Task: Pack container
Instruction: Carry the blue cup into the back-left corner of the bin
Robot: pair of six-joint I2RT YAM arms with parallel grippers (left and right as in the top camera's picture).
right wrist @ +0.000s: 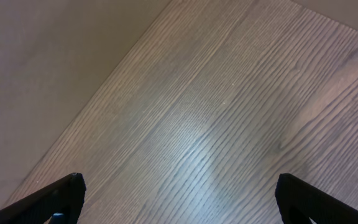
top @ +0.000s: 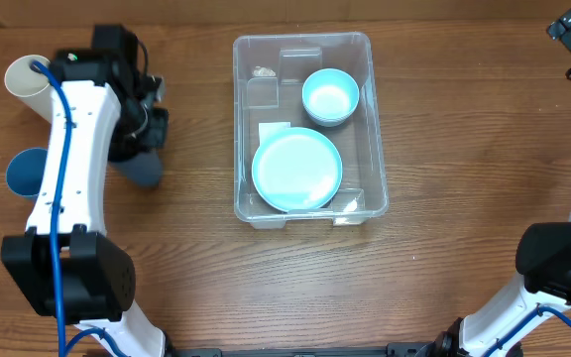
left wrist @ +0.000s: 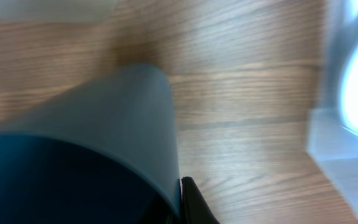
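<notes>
The container stands in the middle of the counter, with its long side running from near to far. Inside it lies a light blue plate at the near end, and a light blue bowl sits at the far right. A white label shows through the base, just beside the plate.

The left claw is at the left of the container and well apart from it. It is closed on a grey cup. In the left wrist view the cup fills the lower left of the picture, and one dark finger presses against its rim from outside. The other finger shows inside the cup's mouth. I cannot tell if the cup rests on the counter or is lifted a little. In the same view, a blurred corner of the container is at the right edge.

Further left, a cream cup and a blue cup are on the counter, both partly covered by the left arm.

The right claw is wide and holds nothing. It hangs over bare wood at the far right, well apart from the container.
</notes>
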